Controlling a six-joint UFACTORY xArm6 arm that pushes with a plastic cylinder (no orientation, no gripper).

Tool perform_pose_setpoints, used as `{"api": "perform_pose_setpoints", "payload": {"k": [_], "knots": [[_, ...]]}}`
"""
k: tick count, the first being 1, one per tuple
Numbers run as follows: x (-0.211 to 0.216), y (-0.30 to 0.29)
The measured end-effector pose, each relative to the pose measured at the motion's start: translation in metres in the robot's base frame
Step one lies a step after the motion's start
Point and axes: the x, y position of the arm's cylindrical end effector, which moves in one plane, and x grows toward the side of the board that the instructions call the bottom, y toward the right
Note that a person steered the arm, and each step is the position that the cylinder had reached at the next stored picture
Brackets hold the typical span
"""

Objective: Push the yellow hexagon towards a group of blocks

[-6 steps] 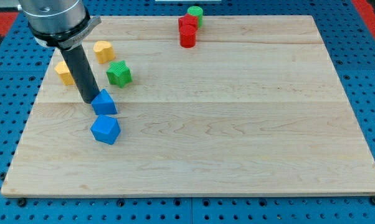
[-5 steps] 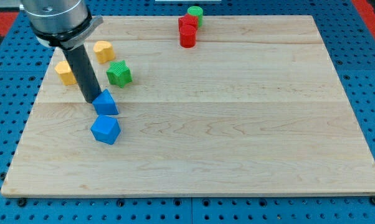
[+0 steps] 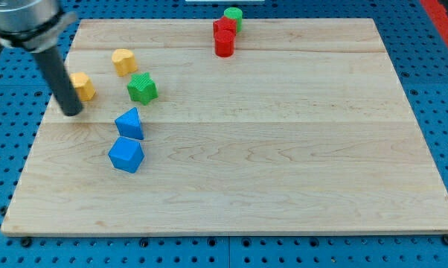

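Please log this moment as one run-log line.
my tip: left of and just below yellow hexagon | green star to hexagon's right | push not yet made

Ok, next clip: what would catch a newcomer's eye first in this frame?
Probably the dark rod at the view's left, with my tip on the wooden board just left of and below a yellow block. Next come the two blue blocks stacked in line below a green block. At the view's top edge, red blocks crowd against another green one.
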Motion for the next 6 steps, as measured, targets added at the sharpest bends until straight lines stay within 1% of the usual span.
{"api": "perform_pose_setpoints", "payload": {"k": [1, 2, 3, 4, 5, 6], "knots": [[-0.011, 0.004], [-0.042, 0.002], [-0.075, 0.040], [-0.105, 0.053], [-0.124, 0.068], [-0.126, 0.023]]}}
